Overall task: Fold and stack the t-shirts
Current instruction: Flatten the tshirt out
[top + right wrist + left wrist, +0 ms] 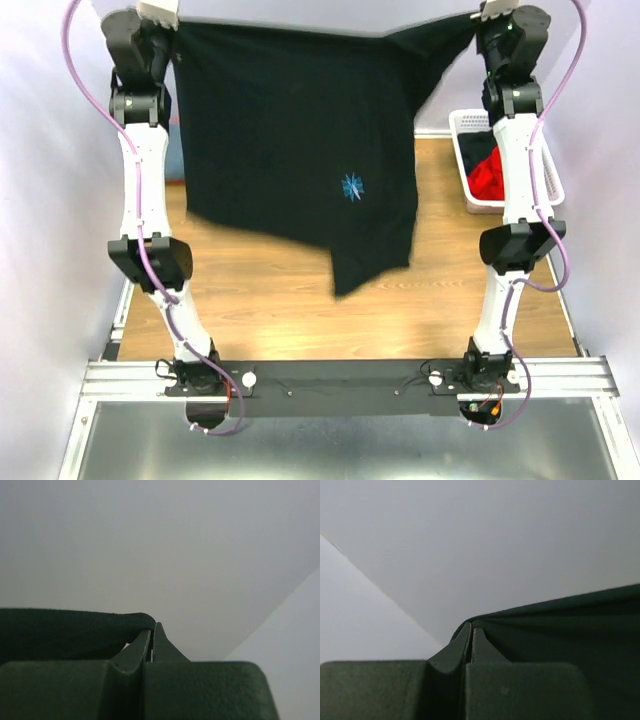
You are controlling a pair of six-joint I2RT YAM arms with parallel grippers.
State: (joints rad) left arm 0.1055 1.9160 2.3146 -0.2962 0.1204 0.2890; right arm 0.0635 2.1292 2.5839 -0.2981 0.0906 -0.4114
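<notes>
A black t-shirt [290, 150] with a small blue emblem hangs spread in the air above the wooden table. My left gripper [158, 14] is shut on its top left corner, and the cloth [560, 630] runs off to the right of the closed jaws in the left wrist view. My right gripper [497, 12] is shut on the top right corner, and the cloth [65, 630] runs off to the left in the right wrist view. Both arms are raised high. The shirt's lower edge hangs unevenly, lowest near the middle right.
A white basket [465, 160] stands at the table's right edge behind my right arm, with a red garment [488, 175] and something dark in it. The wooden table [250, 290] shows below the hanging shirt. White walls surround the cell.
</notes>
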